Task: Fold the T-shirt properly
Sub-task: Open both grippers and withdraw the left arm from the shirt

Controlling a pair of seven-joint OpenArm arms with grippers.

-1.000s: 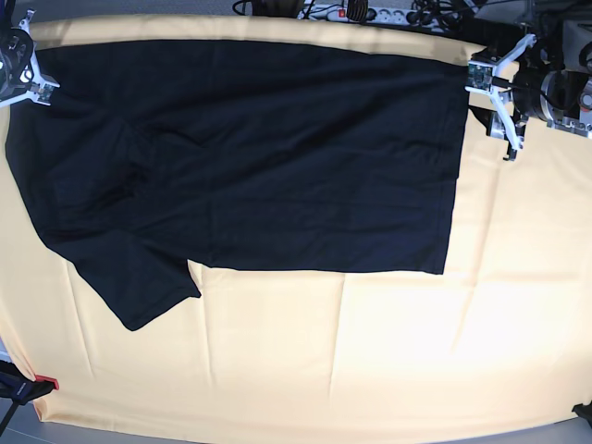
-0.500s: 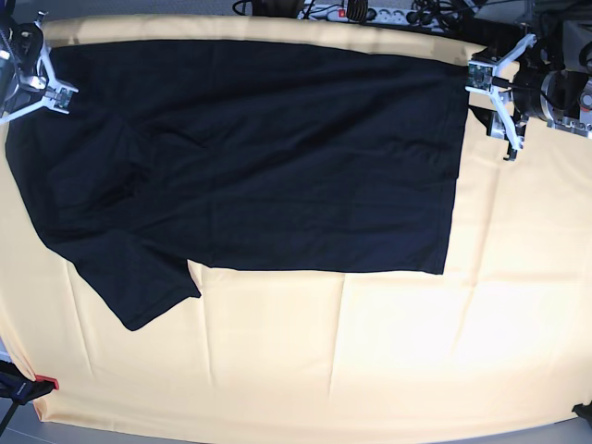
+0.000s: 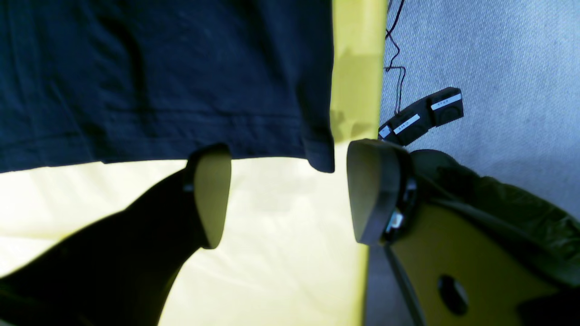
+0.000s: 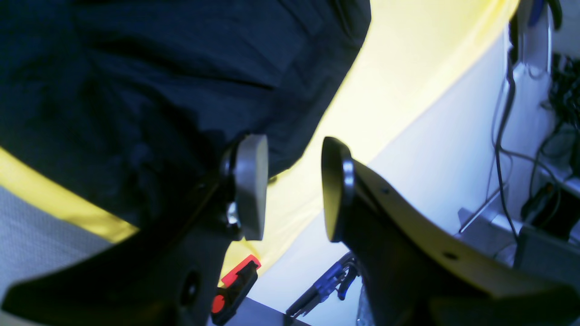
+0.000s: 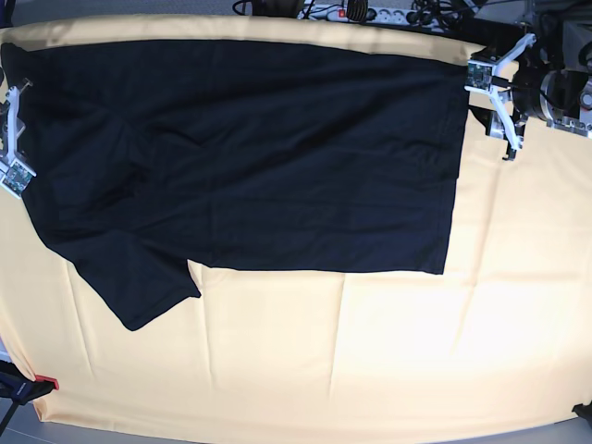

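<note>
Hovering by the shirt's hemmed edge in the left wrist view, the 2 left fingers [image 3: 213,194] stand wide apart with bare cloth [image 3: 290,217] between their tips, holding nothing. The T-shirt [image 3: 204,81] fills the upper left of the frame, its corner pointing down into the gap. That placement probably keeps a good grasp point within reach once the fold begins.

In the right wrist view, the 2 right fingers [image 4: 256,190] are parted to a moderate gap, gripping nothing. The near finger overlaps the dark fabric, while the other lies over pale cloth and the white area, so the gap seems set to straddle a sleeve or edge. A red and black tool [image 4: 240,280] sits at bottom centre, clear of the fabric.

In the base view, the shirt stretches from upper left to right of centre, a sleeve angled toward lower left. It looks largely spread but rumpled at left, perhaps needing smoothing before a neat fold. Against the earlier frame, the right arm's fingers are higher over the table and closer to the left edge, uncovering the shirt's upper-left corner. The left arm at upper right and the shirt's outline look unchanged.
</note>
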